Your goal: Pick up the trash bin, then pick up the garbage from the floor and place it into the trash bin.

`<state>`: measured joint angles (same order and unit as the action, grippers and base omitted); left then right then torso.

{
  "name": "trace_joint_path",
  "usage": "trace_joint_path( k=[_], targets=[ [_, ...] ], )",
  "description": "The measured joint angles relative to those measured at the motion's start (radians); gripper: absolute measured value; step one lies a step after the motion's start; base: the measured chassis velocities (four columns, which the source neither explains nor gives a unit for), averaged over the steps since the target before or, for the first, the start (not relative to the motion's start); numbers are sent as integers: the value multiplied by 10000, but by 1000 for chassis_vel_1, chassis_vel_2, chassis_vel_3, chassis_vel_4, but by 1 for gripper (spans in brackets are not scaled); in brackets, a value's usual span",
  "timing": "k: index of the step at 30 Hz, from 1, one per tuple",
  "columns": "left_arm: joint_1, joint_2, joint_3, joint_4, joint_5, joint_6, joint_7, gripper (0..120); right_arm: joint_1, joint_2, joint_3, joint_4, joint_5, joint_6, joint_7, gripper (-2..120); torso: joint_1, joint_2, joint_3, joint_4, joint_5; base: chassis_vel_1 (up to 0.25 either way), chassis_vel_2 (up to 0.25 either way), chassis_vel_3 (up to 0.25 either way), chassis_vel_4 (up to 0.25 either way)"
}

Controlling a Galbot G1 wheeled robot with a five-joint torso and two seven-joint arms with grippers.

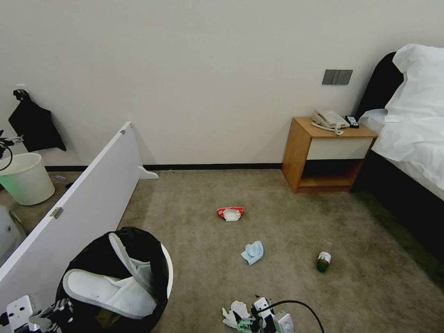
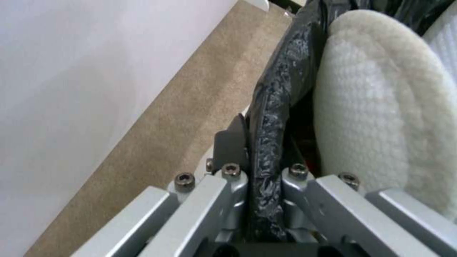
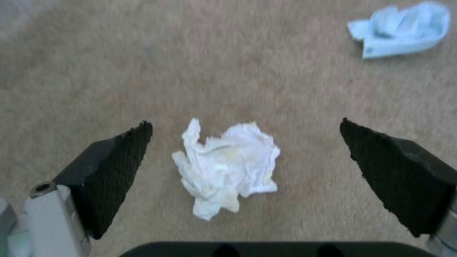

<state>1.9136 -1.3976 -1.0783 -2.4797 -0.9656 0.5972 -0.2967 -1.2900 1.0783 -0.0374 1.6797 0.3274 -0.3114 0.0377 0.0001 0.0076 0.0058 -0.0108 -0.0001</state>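
Lying crumpled: white tissue [image 3: 226, 166], btwn R hand [image 3: 245, 142] pads.

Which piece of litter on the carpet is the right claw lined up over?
The crumpled white tissue, between the open right claw's fingers. The pale-blue wad, red-white packet and green bottle lie farther away.

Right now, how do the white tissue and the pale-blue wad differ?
The white tissue lies between the open fingers of the right gripper, close by the robot; the pale-blue wad lies farther out, with nothing around it. The tissue is white, the wad light blue. Both are crumpled and lie on the carpet.
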Motion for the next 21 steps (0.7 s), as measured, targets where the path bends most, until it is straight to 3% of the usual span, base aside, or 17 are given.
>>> trace_joint_path(
  k=[8, 21],
  targets=[
    [-84, 72, 34, 6, -22, 19, -34, 2, 628, 642, -393, -759, 222, -831, 102, 100, -1, 0, -1, 1, 0, 0, 0, 0, 0],
    [-100, 74, 52, 53, -34, 22, -34, 2, 1039, 1387, -526, -1794, 97, -1153, 48, 100, 0, 0, 0, 1, 0, 0, 0, 0, 0]
  ],
)
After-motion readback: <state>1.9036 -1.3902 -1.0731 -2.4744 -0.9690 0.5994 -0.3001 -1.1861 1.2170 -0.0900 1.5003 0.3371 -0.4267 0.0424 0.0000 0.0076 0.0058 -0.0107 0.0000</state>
